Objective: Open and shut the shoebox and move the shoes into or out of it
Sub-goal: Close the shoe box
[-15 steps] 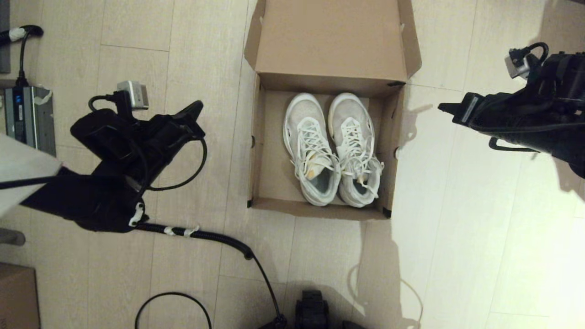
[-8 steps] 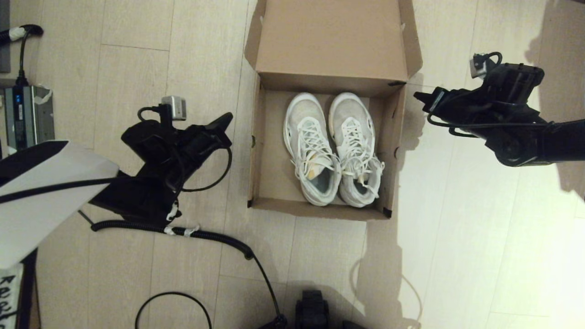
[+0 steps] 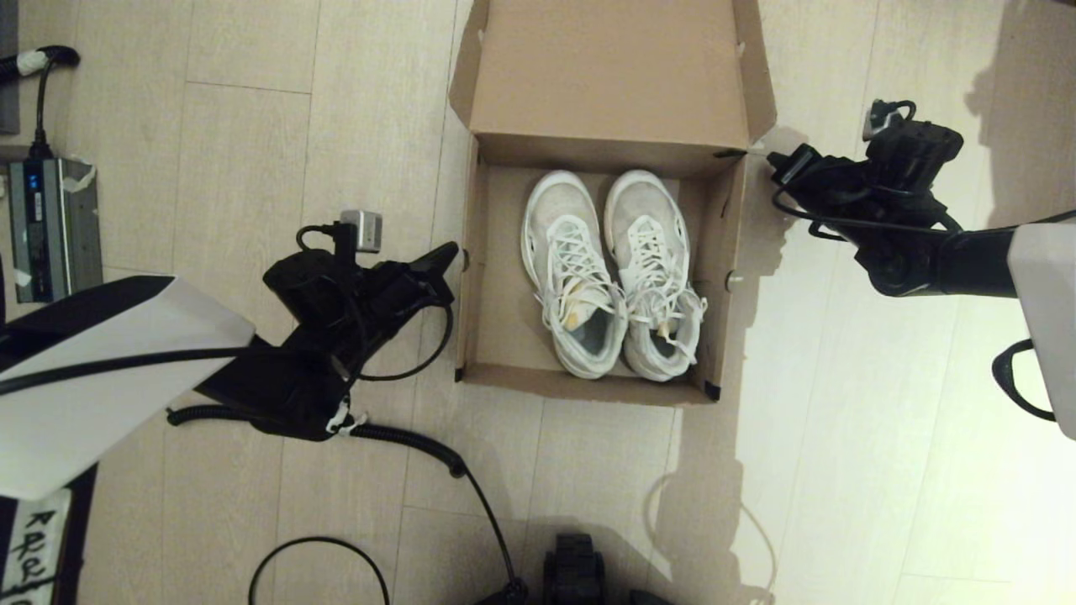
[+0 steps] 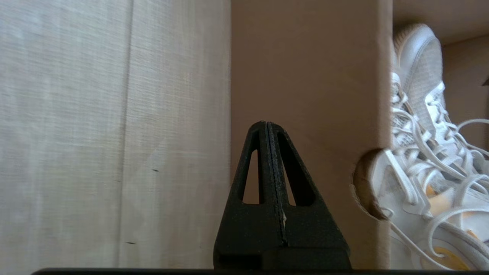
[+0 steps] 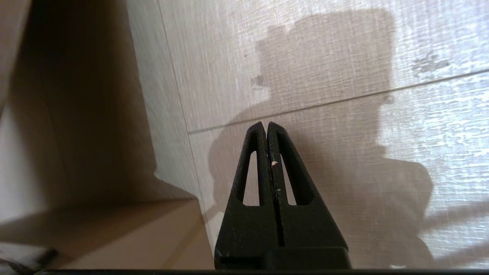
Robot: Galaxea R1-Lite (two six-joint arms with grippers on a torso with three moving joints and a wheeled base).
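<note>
The brown shoebox (image 3: 471, 277) stands open on the floor, its lid (image 3: 609, 71) folded back at the far side. Two white sneakers (image 3: 609, 273) lie side by side inside, toes toward the lid. My left gripper (image 3: 450, 250) is shut and empty, its tip close to the box's left wall (image 4: 305, 76); one sneaker (image 4: 416, 160) shows past that wall and through its round hole. My right gripper (image 3: 777, 161) is shut and empty, beside the box's far right corner, over bare floor (image 5: 344, 76).
A grey power unit (image 3: 50, 218) and cables lie at the far left. A coiled black cable (image 3: 395, 437) runs across the floor in front of the box. A dark object (image 3: 576, 571) sits at the near edge.
Both arms have swung inward toward the box: the left gripper moved right to the left wall, the right gripper moved left and farther to the far right corner. Box and shoes stayed still.
</note>
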